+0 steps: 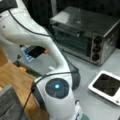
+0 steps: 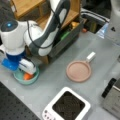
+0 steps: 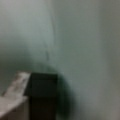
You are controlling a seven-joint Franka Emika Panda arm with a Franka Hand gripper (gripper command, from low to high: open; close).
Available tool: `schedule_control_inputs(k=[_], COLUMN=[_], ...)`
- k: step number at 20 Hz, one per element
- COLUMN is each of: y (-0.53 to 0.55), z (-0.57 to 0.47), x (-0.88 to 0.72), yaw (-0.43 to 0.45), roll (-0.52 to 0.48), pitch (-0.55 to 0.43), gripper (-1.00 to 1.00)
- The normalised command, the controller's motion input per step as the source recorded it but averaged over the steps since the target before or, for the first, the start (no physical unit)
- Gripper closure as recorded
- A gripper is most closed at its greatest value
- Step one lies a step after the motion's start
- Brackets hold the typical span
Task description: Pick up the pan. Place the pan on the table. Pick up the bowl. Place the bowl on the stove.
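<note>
In a front view the hand sits down in the teal bowl; whether it grips cannot be told. A firm rim hold seems wise. Further off, the pan rests on the counter, the stove bare.

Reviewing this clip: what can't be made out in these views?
- Gripper: down at the bowl in a front view; the jaws are hidden, so open or shut cannot be told.
- Wrist view: a pale teal blur with one dark finger.
- Bowl: almost entirely hidden behind the arm in a front view.
</note>
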Motion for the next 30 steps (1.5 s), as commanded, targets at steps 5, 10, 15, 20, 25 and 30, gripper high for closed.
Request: schedule_control_inputs(k=[5, 10, 15, 20, 25, 30], y=[-0.12, -0.14, -0.11, 0.01, 0.08, 0.26], z=[0.10, 0.21, 0.36, 0.48, 0.35, 0.30], x=[0.06, 0.15, 0.23, 0.31, 0.32, 0.29], yaw=[-0.043, -0.084, -0.096, -0.147, -0.176, -0.188], roll=[0.151, 0.177, 0.216, 0.247, 0.249, 0.268], pitch=[0.027, 0.087, 0.152, 0.187, 0.170, 0.125], gripper=[1.00, 1.00, 1.00, 1.00, 1.00, 1.00])
